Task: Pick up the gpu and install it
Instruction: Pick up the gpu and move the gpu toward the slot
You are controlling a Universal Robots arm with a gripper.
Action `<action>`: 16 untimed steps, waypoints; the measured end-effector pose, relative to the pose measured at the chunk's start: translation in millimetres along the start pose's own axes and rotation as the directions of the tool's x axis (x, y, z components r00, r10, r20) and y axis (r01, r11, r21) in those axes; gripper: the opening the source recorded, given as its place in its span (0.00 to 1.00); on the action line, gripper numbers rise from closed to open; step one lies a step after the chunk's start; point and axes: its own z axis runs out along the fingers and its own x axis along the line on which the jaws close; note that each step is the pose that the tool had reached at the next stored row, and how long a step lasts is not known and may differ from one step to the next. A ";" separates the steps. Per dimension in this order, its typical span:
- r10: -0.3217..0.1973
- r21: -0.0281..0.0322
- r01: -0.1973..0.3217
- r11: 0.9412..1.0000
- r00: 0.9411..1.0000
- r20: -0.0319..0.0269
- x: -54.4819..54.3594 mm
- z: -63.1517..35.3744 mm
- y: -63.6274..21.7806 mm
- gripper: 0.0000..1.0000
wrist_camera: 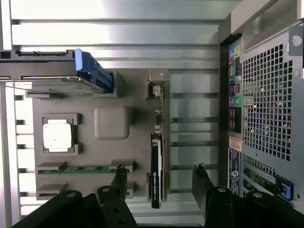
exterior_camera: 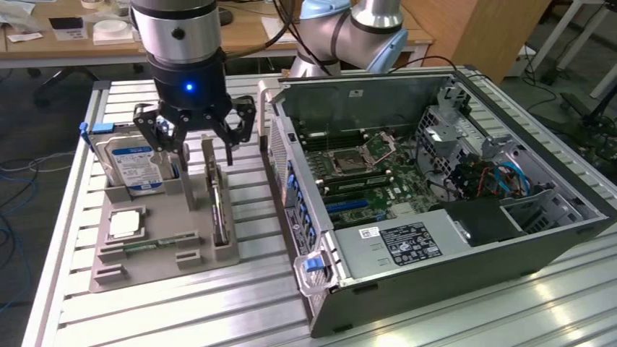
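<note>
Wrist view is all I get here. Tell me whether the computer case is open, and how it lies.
Observer: The computer case lies on its side with the open face up, so the motherboard is exposed.
Operator: Give me the gripper's height over the gpu.
Observer: The gripper hangs open, fingertips about level with the top edge of the gpu, which stands on edge in the gray fixture. I cannot tell whether they touch.
Operator: Name the blue-edged part beside it.
Observer: That is a hard drive, upright in the fixture, its blue-white label facing the exterior camera.
</note>
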 end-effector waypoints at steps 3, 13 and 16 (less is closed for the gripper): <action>0.000 -0.001 0.000 1.000 1.000 0.000 0.0 3.1 -1.3 0.66; 0.000 -0.012 0.000 1.000 1.000 0.000 -0.6 14.7 -6.9 0.66; 0.000 -0.018 0.000 1.000 1.000 -0.001 -0.9 18.7 -9.2 0.66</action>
